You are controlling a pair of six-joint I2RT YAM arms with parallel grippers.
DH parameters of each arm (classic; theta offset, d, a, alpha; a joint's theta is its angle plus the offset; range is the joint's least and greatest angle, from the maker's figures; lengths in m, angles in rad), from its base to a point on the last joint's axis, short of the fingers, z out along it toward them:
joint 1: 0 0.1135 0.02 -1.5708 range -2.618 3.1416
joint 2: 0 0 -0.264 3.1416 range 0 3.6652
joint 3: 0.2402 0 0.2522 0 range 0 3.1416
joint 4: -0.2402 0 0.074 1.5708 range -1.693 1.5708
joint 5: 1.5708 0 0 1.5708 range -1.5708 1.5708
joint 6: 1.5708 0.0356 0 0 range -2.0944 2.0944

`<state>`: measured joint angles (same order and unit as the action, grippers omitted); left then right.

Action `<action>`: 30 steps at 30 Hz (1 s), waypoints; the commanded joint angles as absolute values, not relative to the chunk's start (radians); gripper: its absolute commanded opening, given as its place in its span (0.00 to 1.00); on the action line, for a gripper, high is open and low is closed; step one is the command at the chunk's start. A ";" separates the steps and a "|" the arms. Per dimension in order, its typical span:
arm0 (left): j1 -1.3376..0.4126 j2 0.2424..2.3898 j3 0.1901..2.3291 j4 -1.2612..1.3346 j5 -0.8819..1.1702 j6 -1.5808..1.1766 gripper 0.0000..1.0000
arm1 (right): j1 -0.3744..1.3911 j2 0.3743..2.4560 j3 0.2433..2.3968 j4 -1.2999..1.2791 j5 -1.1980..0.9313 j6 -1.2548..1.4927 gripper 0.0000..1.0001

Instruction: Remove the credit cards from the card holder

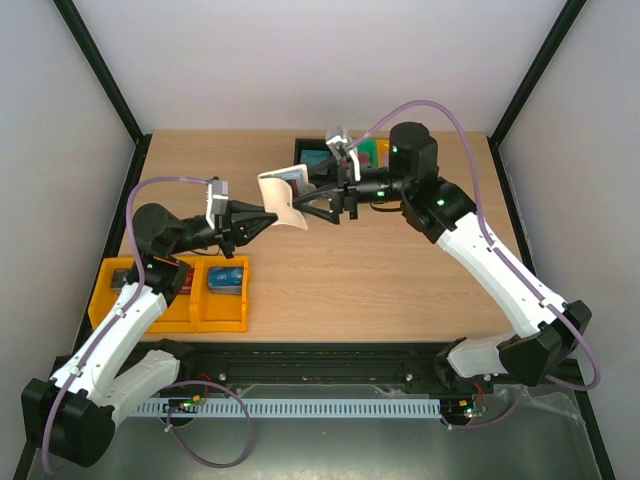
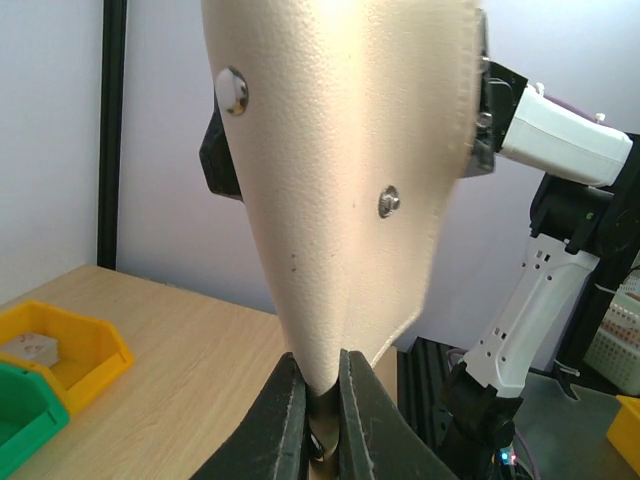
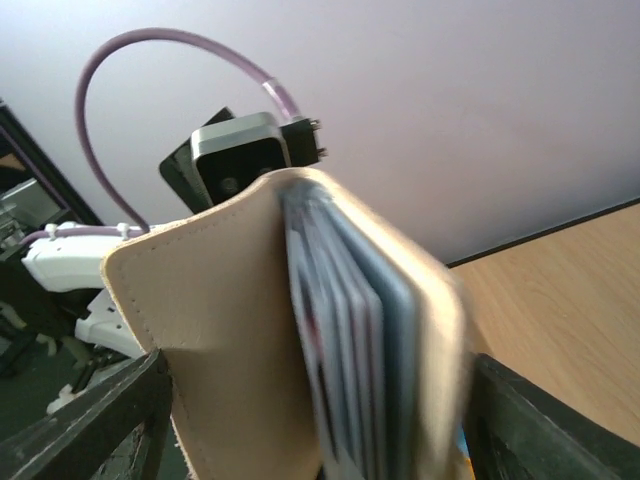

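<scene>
The cream-beige card holder (image 1: 283,200) hangs in the air over the middle of the table. My left gripper (image 1: 270,218) is shut on its lower edge; in the left wrist view (image 2: 320,385) the jaws pinch the holder (image 2: 340,180), whose snap dots show. My right gripper (image 1: 312,204) is open, with its fingers (image 3: 95,425) standing on either side of the holder (image 3: 220,350). The holder's blue-grey pockets (image 3: 395,340) face that camera, blurred. Thin card edges with a trace of red (image 3: 318,335) sit inside; I cannot tell the credit cards apart.
Two yellow bins (image 1: 150,300) stand at the front left, one holding a blue card (image 1: 227,277). A dark bin (image 1: 318,155) and a green bin (image 1: 377,150) stand at the back. The left wrist view shows a yellow bin (image 2: 60,350) and a green bin (image 2: 20,415).
</scene>
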<state>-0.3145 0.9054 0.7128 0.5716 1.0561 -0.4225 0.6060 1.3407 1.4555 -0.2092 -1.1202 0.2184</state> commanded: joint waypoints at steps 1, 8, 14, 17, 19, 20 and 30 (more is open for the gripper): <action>-0.328 0.893 0.712 0.624 1.099 -0.396 0.02 | 0.668 1.396 1.498 -0.241 -1.059 0.188 0.77; -0.326 0.885 0.706 0.634 1.121 -0.393 0.02 | 0.675 1.385 1.475 -0.177 -1.076 0.195 0.42; -0.325 0.884 0.700 0.657 1.124 -0.395 0.02 | 0.671 1.387 1.470 -0.207 -1.089 0.179 0.43; -0.325 0.881 0.700 0.658 1.133 -0.382 0.02 | 0.635 1.374 1.464 -0.212 -1.131 0.171 0.45; -0.325 0.879 0.698 0.656 1.140 -0.373 0.02 | 0.599 1.360 1.443 -0.146 -1.172 0.224 0.45; -0.327 0.878 0.699 0.657 1.140 -0.368 0.02 | 0.584 1.355 1.433 -0.114 -1.200 0.252 0.45; -0.327 0.876 0.699 0.654 1.141 -0.354 0.02 | 0.566 1.372 1.443 -0.140 -1.210 0.242 0.45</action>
<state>-0.3218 0.8982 0.6998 0.5861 1.0962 -0.3874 0.5678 1.3670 1.4380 -0.1467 -1.2129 0.2520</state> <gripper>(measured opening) 0.050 0.451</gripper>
